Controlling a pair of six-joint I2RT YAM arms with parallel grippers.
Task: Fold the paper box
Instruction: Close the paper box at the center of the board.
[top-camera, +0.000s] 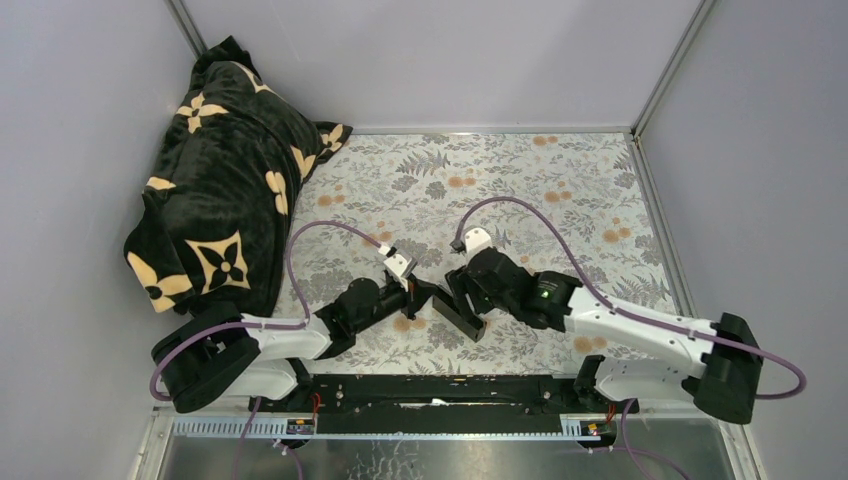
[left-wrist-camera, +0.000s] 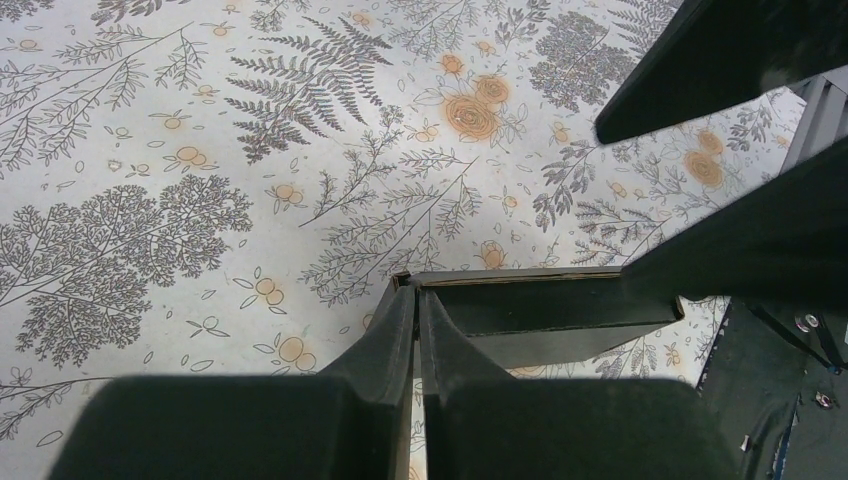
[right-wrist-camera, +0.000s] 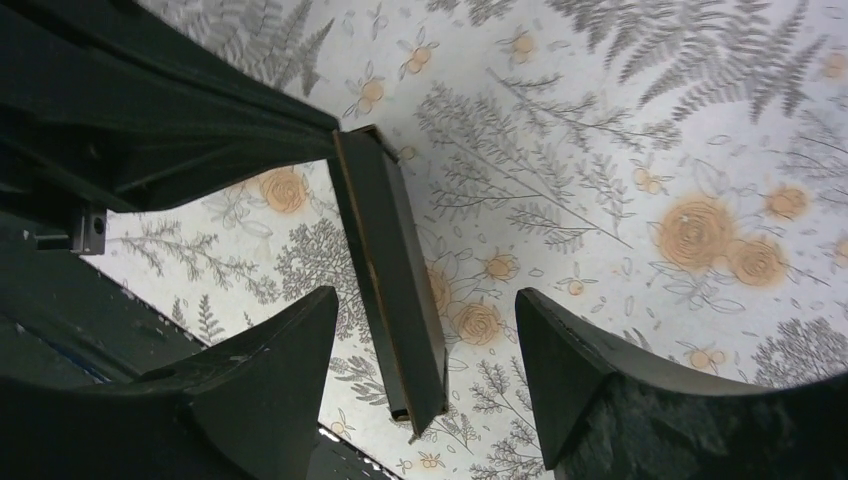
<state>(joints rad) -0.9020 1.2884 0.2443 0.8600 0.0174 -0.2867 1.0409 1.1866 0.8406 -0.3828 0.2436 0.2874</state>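
Note:
The paper box (top-camera: 463, 318) is a long, narrow piece of matte black card, partly folded, held low over the floral cloth between the two arms. My left gripper (top-camera: 424, 292) is shut on one end corner of it. In the left wrist view the fingers (left-wrist-camera: 416, 300) pinch the card edge and the box (left-wrist-camera: 540, 305) runs off to the right. My right gripper (top-camera: 458, 292) is open. In the right wrist view its jaws (right-wrist-camera: 425, 300) stand wide on either side of the box (right-wrist-camera: 395, 270) without touching it.
A black plush blanket with cream flowers (top-camera: 225, 180) is heaped at the back left. The floral tablecloth (top-camera: 520, 190) is walled by grey panels. The arms' base rail (top-camera: 440, 390) runs along the near edge. Purple cables arc over both wrists.

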